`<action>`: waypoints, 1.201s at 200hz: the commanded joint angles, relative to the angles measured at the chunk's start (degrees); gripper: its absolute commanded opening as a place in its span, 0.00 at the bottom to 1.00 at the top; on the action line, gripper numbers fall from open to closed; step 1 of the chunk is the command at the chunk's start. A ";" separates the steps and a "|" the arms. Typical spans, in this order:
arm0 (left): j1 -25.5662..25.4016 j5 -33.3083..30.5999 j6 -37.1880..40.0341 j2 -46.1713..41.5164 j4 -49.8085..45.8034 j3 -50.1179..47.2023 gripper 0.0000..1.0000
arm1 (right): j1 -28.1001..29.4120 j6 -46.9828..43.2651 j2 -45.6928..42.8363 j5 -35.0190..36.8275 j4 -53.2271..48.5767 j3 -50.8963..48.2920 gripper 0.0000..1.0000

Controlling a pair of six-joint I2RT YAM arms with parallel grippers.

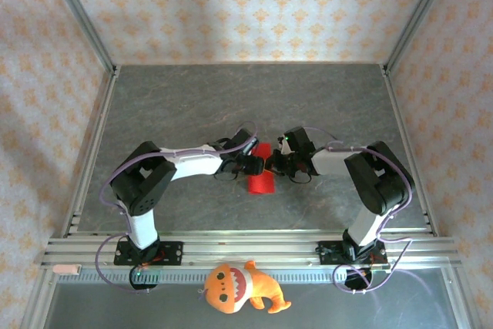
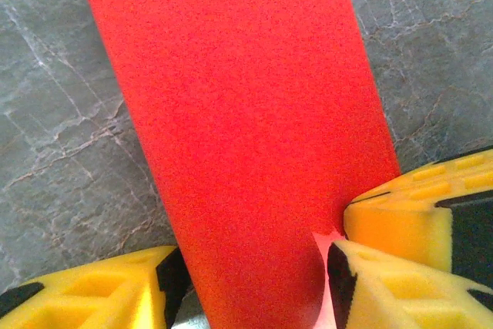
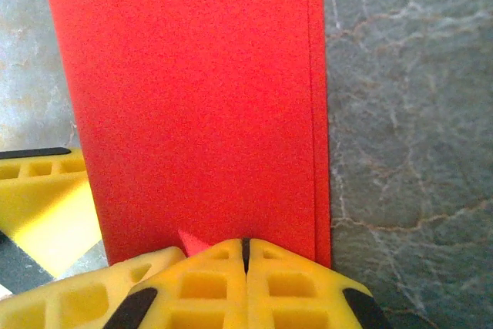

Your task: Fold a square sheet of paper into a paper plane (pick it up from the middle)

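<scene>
Square sheet of paper (image 1: 261, 178): folded into a long red strip, lying mid-table (image 1: 192, 105), running near to far between the two grippers.
Left gripper (image 2: 256, 283): jaws about half open, one yellow finger against each long edge of the strip, paper bowed between them.
Right gripper (image 3: 245, 263): jaws fully closed at the strip's right edge; whether paper is pinched, cannot tell.
Plush toy (image 1: 235, 287): orange, near edge, well apart.
</scene>
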 commanded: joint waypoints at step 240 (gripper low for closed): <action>1.90 -3.53 -2.44 4.97 1.79 -2.71 0.50 | -4.01 3.34 -9.66 8.00 -2.04 0.87 0.12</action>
